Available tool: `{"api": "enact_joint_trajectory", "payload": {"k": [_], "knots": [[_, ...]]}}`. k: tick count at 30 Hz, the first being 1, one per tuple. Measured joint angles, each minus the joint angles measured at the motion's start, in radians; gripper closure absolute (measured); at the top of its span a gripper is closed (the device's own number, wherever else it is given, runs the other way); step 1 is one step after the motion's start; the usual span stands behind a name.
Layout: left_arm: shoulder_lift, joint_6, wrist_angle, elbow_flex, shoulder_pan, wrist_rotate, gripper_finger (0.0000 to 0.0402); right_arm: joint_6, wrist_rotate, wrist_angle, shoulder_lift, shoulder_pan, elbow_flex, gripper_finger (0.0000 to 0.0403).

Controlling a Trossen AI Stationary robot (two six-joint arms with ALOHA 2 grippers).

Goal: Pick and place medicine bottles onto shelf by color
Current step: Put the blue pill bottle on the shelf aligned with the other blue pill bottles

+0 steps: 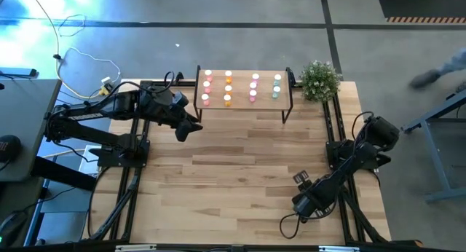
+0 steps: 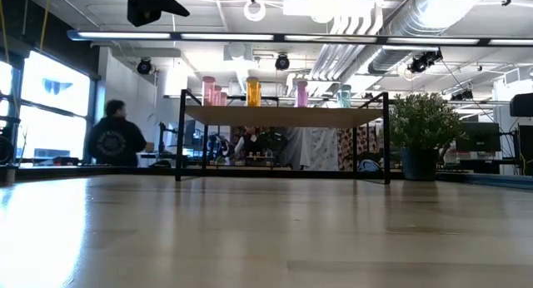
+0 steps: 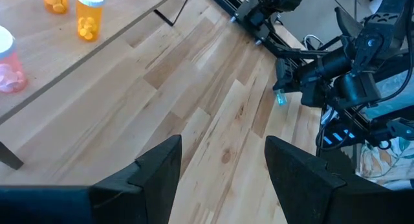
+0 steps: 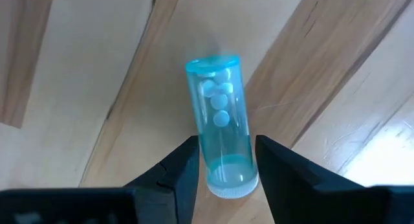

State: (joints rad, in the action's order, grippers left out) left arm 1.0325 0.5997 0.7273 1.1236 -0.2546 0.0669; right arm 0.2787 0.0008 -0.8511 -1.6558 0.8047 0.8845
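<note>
My right gripper [image 4: 223, 169] sits low at the right of the overhead frame, over the pale wood-grain table [image 1: 240, 179], and its two matte black fingers are pinched on a teal bottle [image 4: 221, 123]: a smooth, see-through cylinder with small round white pills inside and a ribbed white cap down between my pads. The bottle's other end points away from me over the planks. In my left wrist's picture the same bottle shows as a small teal glint [image 3: 280, 98] at the tip of that far arm, right of centre. My left gripper [image 3: 223, 175] hangs at upper left of the overhead frame, just beside the shelf's left end, with its broad dark fingers about half open and nothing between them. The shelf [image 1: 244, 103], a flat light board on thin black metal legs, stands at top centre of the overhead frame, and the other medicine bottles [image 1: 228, 88] stand upright on it in short columns: pink at the left, orange next, pink again, then pale green at the right. A leafy green plant [image 1: 320, 80] in a pot stands just right of the shelf. In the low view a person [image 2: 117, 138] in dark clothing appears blurred at the left, beyond the table.
</note>
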Motion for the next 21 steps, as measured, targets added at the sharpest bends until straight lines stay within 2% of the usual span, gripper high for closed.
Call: {"api": "enact_joint_trajectory", "payload": {"k": [9,16,21], "knots": [[0.0,0.0,0.0,0.0,0.0,0.0,0.019,0.01,-0.016,0.005,0.001,0.0,0.001,0.0324],[0.0,0.0,0.0,0.0,0.0,0.001,0.019,0.011,-0.018,0.012,0.001,0.0,0.004,0.0324],[0.0,0.032,0.0,0.0,0.0,0.04,0.019,0.011,-0.014,0.016,0.0,-0.019,0.039,0.0324]]}}
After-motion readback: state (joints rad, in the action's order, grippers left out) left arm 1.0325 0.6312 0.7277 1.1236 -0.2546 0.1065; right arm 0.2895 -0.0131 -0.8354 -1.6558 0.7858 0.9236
